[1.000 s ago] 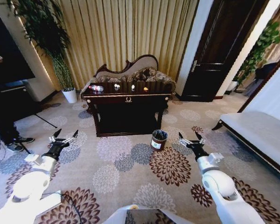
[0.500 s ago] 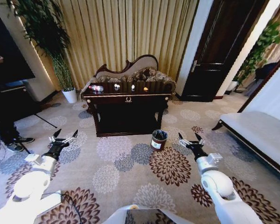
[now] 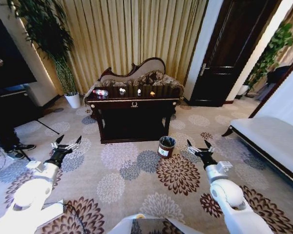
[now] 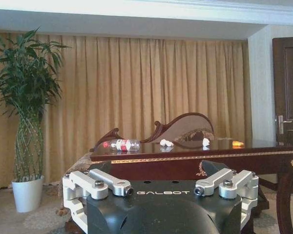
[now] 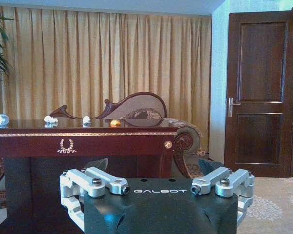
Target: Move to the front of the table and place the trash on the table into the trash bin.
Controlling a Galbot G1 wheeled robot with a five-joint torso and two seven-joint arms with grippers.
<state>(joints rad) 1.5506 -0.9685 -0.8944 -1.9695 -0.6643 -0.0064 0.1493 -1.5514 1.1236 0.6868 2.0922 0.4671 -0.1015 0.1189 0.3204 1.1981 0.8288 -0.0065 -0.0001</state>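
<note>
From the head camera, the dark console table (image 3: 133,105) with gold trim stands well ahead across the flowered carpet, in front of a carved-back sofa (image 3: 136,73) and tan curtains. On its top lie a clear plastic bottle (image 3: 100,92) with a red label at the robot's left end, then a white crumpled scrap (image 3: 122,90), a second white scrap (image 3: 139,91) and a small orange piece (image 3: 152,92) further right. The round dark trash bin (image 3: 166,146) with its white label sits on the carpet near the table's right front leg. The left gripper (image 3: 66,143) and right gripper (image 3: 200,145) are held a little above tabletop height on either side, both with fingers spread wide and empty, well apart from table and bin. In the left wrist view, the left gripper (image 4: 160,191) stands open before the tabletop (image 4: 195,151), on which the bottle (image 4: 119,144), scraps (image 4: 165,143) and orange piece (image 4: 238,143) lie, with a potted plant (image 4: 25,117) to one side. In the right wrist view, the right gripper (image 5: 156,188) gapes wide before the table's gold emblem (image 5: 64,146), beside a dark wooden door (image 5: 261,92).
</note>
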